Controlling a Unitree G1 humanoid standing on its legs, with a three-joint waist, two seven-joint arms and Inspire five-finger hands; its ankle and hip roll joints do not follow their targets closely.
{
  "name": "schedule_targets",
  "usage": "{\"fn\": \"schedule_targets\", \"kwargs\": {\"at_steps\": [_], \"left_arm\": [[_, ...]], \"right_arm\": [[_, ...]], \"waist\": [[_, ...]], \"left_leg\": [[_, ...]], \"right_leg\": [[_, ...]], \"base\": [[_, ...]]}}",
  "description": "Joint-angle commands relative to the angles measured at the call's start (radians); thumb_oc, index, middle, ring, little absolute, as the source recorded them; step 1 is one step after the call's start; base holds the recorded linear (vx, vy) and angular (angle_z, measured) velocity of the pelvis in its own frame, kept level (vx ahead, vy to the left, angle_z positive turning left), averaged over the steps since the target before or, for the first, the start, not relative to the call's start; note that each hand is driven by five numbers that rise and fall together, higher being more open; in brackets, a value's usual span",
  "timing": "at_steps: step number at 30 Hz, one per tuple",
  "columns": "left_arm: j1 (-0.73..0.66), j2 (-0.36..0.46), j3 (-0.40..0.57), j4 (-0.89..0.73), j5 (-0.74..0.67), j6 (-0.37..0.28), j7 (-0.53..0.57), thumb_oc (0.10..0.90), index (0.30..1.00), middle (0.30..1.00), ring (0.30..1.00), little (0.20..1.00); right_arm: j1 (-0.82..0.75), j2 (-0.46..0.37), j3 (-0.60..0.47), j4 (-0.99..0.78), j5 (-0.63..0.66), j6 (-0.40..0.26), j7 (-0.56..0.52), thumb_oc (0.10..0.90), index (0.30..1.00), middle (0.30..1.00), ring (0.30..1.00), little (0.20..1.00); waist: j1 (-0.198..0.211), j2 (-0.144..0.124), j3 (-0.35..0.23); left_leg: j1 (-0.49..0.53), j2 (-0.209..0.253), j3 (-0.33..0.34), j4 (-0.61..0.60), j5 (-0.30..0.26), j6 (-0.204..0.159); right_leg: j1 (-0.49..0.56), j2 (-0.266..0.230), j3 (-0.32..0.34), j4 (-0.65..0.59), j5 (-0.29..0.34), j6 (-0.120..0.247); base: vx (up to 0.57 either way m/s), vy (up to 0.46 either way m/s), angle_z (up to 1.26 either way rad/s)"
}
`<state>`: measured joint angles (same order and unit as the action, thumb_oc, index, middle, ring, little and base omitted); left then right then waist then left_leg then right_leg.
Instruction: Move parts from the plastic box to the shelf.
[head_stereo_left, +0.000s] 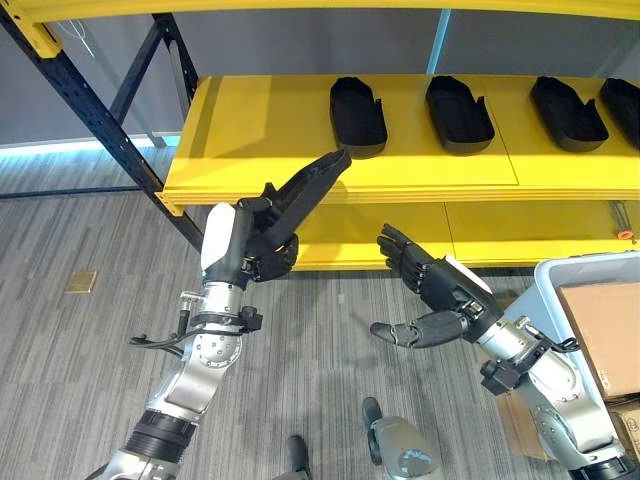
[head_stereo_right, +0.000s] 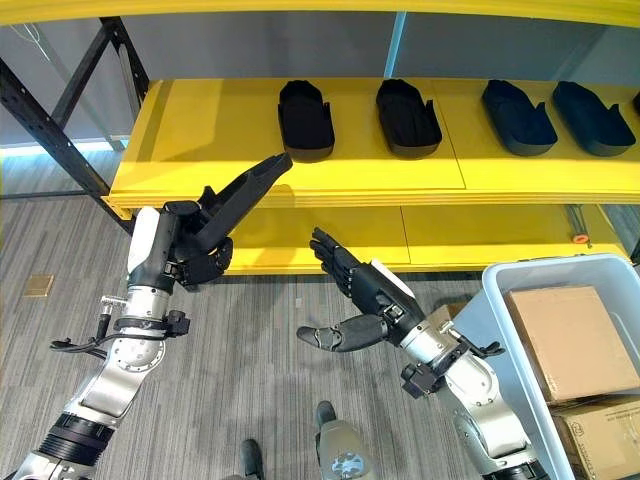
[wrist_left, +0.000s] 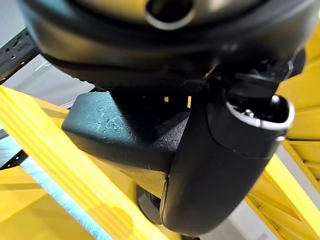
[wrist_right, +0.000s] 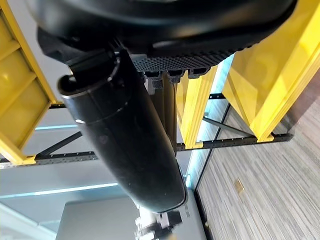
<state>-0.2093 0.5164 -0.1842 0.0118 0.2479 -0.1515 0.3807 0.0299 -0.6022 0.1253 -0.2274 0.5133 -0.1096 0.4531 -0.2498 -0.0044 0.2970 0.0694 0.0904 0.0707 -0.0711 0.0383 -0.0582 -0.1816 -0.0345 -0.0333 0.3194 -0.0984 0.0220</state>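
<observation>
My left hand (head_stereo_left: 258, 248) is shut on a long black part (head_stereo_left: 312, 183) and holds it up slanted, its tip at the front edge of the yellow shelf (head_stereo_left: 260, 130). In the left wrist view the part (wrist_left: 117, 131) sits under the thumb (wrist_left: 225, 165). Several black parts lie in a row on the shelf, the nearest one (head_stereo_left: 358, 115) just beyond the held part's tip. My right hand (head_stereo_left: 432, 285) hangs open and holds nothing, fingers spread, in front of the lower shelf level. The grey plastic box (head_stereo_right: 560, 262) stands at the right.
Cardboard boxes (head_stereo_right: 565, 340) fill the plastic box. A black slanted shelf upright (head_stereo_left: 90, 110) runs down at the left. The left stretch of the shelf board is bare. Grey striped floor lies below.
</observation>
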Motion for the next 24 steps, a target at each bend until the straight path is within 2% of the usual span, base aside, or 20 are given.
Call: {"fn": "schedule_targets", "kwargs": {"at_steps": [1, 2, 4, 5, 7, 8, 9, 10, 12, 14, 16, 19, 22, 24], "left_arm": [[-0.117, -0.002, 0.092, -0.115, 0.003, -0.096, 0.102, 0.400, 0.300, 0.300, 0.300, 0.300], [-0.122, -0.007, 0.095, -0.108, 0.005, -0.097, 0.119, 0.400, 0.300, 0.300, 0.300, 0.300], [-0.122, -0.012, 0.100, -0.097, 0.008, -0.097, 0.140, 0.400, 0.300, 0.300, 0.300, 0.300], [-0.112, -0.010, 0.108, -0.092, 0.010, -0.100, 0.165, 0.400, 0.300, 0.300, 0.300, 0.300], [-0.092, -0.002, 0.129, -0.086, -0.024, -0.104, 0.199, 0.400, 0.300, 0.300, 0.300, 0.300], [-0.082, 0.001, 0.142, -0.074, -0.035, -0.116, 0.213, 0.400, 0.300, 0.300, 0.300, 0.300], [-0.069, 0.003, 0.159, -0.054, -0.045, -0.140, 0.224, 0.400, 0.300, 0.300, 0.300, 0.300], [-0.061, 0.002, 0.165, -0.047, -0.043, -0.150, 0.226, 0.400, 0.300, 0.300, 0.300, 0.300], [-0.042, -0.002, 0.184, -0.014, -0.036, -0.182, 0.241, 0.400, 0.300, 0.300, 0.300, 0.300], [-0.033, -0.004, 0.199, 0.019, -0.048, -0.206, 0.273, 0.400, 0.300, 0.300, 0.300, 0.300], [-0.031, -0.015, 0.211, 0.053, -0.068, -0.235, 0.294, 0.400, 0.300, 0.300, 0.300, 0.300], [-0.050, -0.038, 0.210, 0.088, -0.118, -0.242, 0.277, 0.400, 0.300, 0.300, 0.300, 0.300], [-0.071, -0.059, 0.189, 0.074, -0.075, -0.228, 0.285, 0.400, 0.300, 0.300, 0.300, 0.300], [-0.092, -0.073, 0.169, 0.061, -0.038, -0.202, 0.290, 0.400, 0.300, 0.300, 0.300, 0.300]], "right_arm": [[-0.006, 0.007, -0.075, -0.067, 0.044, -0.124, 0.042, 0.900, 1.000, 1.000, 1.000, 1.000], [0.002, 0.013, -0.066, -0.053, 0.038, -0.133, 0.039, 0.900, 1.000, 1.000, 1.000, 1.000], [-0.002, 0.021, -0.050, -0.033, 0.034, -0.145, 0.037, 0.900, 1.000, 1.000, 1.000, 1.000], [-0.009, 0.027, -0.038, -0.021, 0.031, -0.149, 0.042, 0.900, 1.000, 1.000, 1.000, 1.000], [-0.016, 0.029, -0.027, -0.023, 0.008, -0.155, 0.042, 0.900, 1.000, 1.000, 1.000, 1.000], [-0.013, 0.025, -0.026, -0.028, 0.014, -0.150, 0.043, 0.900, 1.000, 1.000, 1.000, 1.000], [-0.001, 0.018, -0.031, -0.043, 0.022, -0.142, 0.050, 0.900, 1.000, 1.000, 1.000, 1.000], [0.004, 0.015, -0.032, -0.047, 0.024, -0.141, 0.054, 0.900, 1.000, 1.000, 1.000, 1.000], [0.008, 0.005, -0.029, -0.048, 0.036, -0.139, 0.069, 0.900, 1.000, 1.000, 1.000, 1.000], [0.003, -0.008, -0.024, -0.040, 0.051, -0.140, 0.097, 0.900, 1.000, 1.000, 1.000, 1.000], [0.006, -0.019, -0.023, -0.031, 0.057, -0.150, 0.129, 0.900, 1.000, 1.000, 1.000, 1.000], [0.012, -0.027, -0.021, -0.027, 0.049, -0.155, 0.143, 0.900, 1.000, 1.000, 1.000, 1.000], [-0.001, -0.032, -0.010, -0.014, 0.058, -0.152, 0.125, 0.900, 1.000, 1.000, 1.000, 1.000], [0.002, -0.024, -0.016, 0.000, 0.058, -0.160, 0.113, 0.900, 1.000, 1.000, 1.000, 1.000]], "waist": [[-0.024, 0.006, -0.104], [-0.014, -0.002, -0.097], [-0.001, -0.008, -0.088], [0.010, -0.011, -0.084], [0.025, -0.013, -0.082], [0.030, -0.013, -0.085], [0.036, -0.015, -0.090], [0.038, -0.019, -0.091], [0.042, -0.027, -0.096], [0.042, -0.033, -0.096], [0.033, -0.032, -0.095], [0.021, -0.024, -0.096], [0.029, -0.015, -0.093], [0.031, -0.007, -0.091]], "left_leg": [[0.029, -0.029, 0.156, 0.506, -0.094, 0.013], [-0.036, -0.044, 0.146, 0.549, -0.103, 0.023], [-0.102, -0.068, 0.129, 0.547, -0.120, 0.043], [-0.128, -0.083, 0.125, 0.517, -0.137, 0.058], [-0.151, -0.069, 0.118, 0.414, -0.115, 0.059], [-0.155, -0.043, 0.112, 0.334, -0.080, 0.046], [-0.162, 0.011, 0.093, 0.212, -0.017, 0.021], [-0.155, 0.027, 0.084, 0.166, 0.011, 0.012], [-0.151, 0.097, 0.048, 0.072, 0.056, -0.010], [-0.144, 0.158, 0.020, -0.010, 0.066, -0.026], [-0.155, 0.195, 0.014, -0.016, 0.049, -0.035], [-0.137, 0.204, 0.020, -0.016, 0.041, -0.044], [-0.108, 0.195, 0.011, -0.012, 0.046, -0.051], [-0.085, 0.164, 0.027, 0.025, 0.032, -0.047]], "right_leg": [[0.010, 0.026, 0.010, -0.107, 0.036, -0.007], [0.045, 0.024, 0.022, -0.126, 0.033, -0.011], [0.077, 0.027, 0.043, -0.145, 0.036, -0.010], [0.095, 0.027, 0.058, -0.155, 0.035, -0.003], [0.129, 0.027, 0.074, -0.173, 0.028, 0.005], [0.150, 0.025, 0.078, -0.190, 0.024, 0.008], [0.184, 0.020, 0.084, -0.216, 0.016, 0.009], [0.198, 0.017, 0.086, -0.224, 0.013, 0.009], [0.221, 0.003, 0.098, -0.224, -0.004, 0.006], [0.236, -0.008, 0.110, -0.202, -0.033, 0.005], [0.243, -0.018, 0.111, -0.168, -0.062, 0.006], [0.245, -0.024, 0.109, -0.122, -0.097, 0.014], [0.238, -0.030, 0.100, -0.086, -0.115, 0.018], [0.240, -0.042, 0.090, -0.062, -0.123, 0.029]], "base": [[0.08, -0.268, 0.32], [0.08, -0.194, 0.41], [0.10, -0.077, 0.33], [0.16, -0.006, 0.08], [0.16, 0.042, -0.17], [0.22, 0.089, -0.29], [0.22, 0.090, -0.32], [0.22, 0.099, -0.21], [0.22, 0.098, -0.32], [0.26, 0.128, -0.43], [0.26, 0.162, -0.44], [0.24, 0.195, -0.40], [0.23, 0.191, -0.30], [0.30, 0.199, -0.23]]}}
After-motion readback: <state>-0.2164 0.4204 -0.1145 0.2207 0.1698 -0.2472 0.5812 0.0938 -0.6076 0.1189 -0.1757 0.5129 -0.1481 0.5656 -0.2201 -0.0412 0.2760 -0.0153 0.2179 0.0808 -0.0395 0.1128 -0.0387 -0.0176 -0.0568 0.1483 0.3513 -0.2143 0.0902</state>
